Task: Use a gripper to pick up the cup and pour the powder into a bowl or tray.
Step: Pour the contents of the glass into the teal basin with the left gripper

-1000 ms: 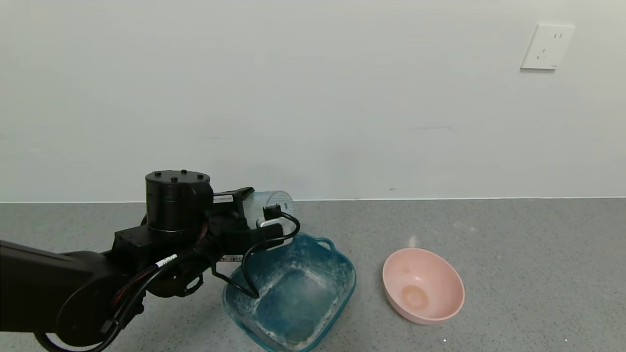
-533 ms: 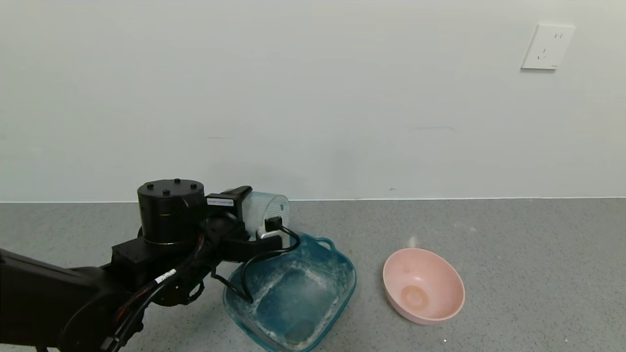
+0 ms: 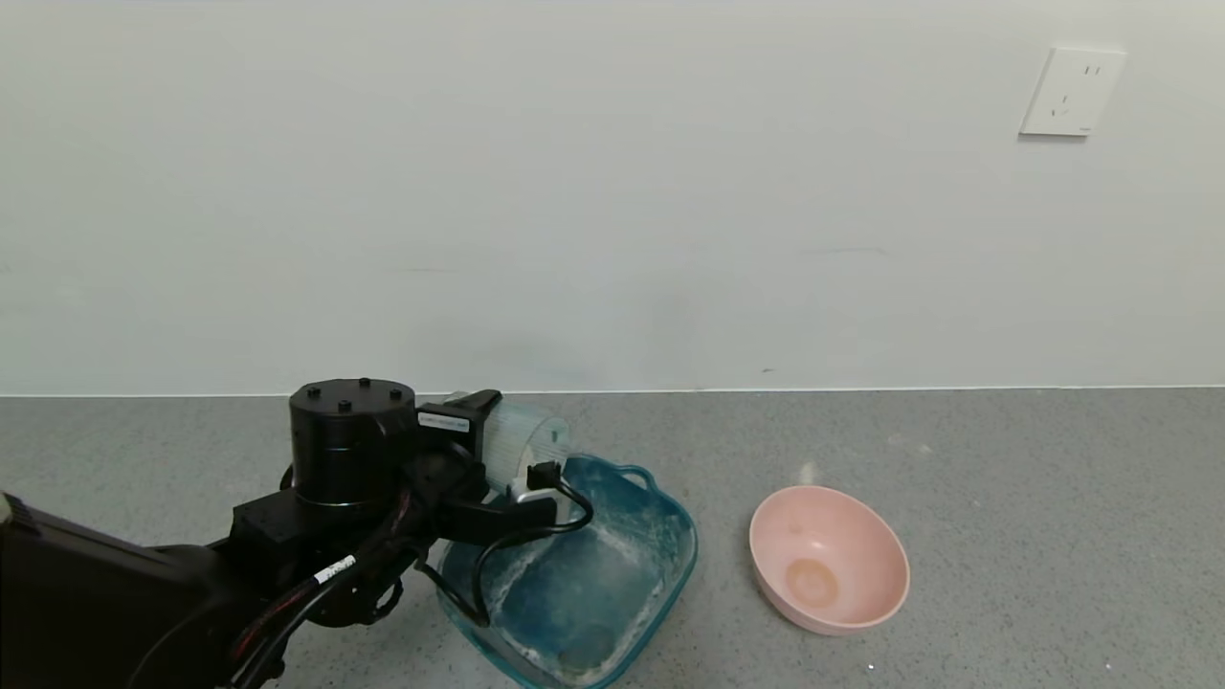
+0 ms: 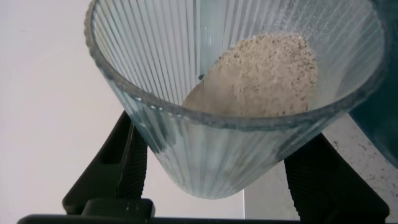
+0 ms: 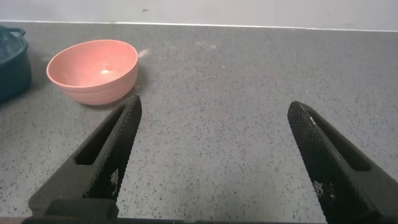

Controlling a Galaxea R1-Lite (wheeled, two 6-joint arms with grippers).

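My left gripper (image 3: 505, 448) is shut on the ribbed pale blue cup (image 3: 528, 435) and holds it tipped on its side just above the back left corner of the teal tray (image 3: 685, 536). In the left wrist view the cup (image 4: 217, 152) sits between my two black fingers (image 4: 118, 168), with the off-white powder (image 4: 261, 74) heaped inside against its wall. The tray's floor shows white smears only. My right gripper (image 5: 214, 118) is open and empty over bare counter, out of the head view.
A round pink bowl (image 3: 828, 560) stands on the grey counter right of the tray; it also shows in the right wrist view (image 5: 93, 68), with the tray's edge (image 5: 12, 62) to its left. A white wall runs along the counter's back.
My left arm has lowered, bringing the cup down closer to the tray's back left corner. The tray and pink bowl have not moved.
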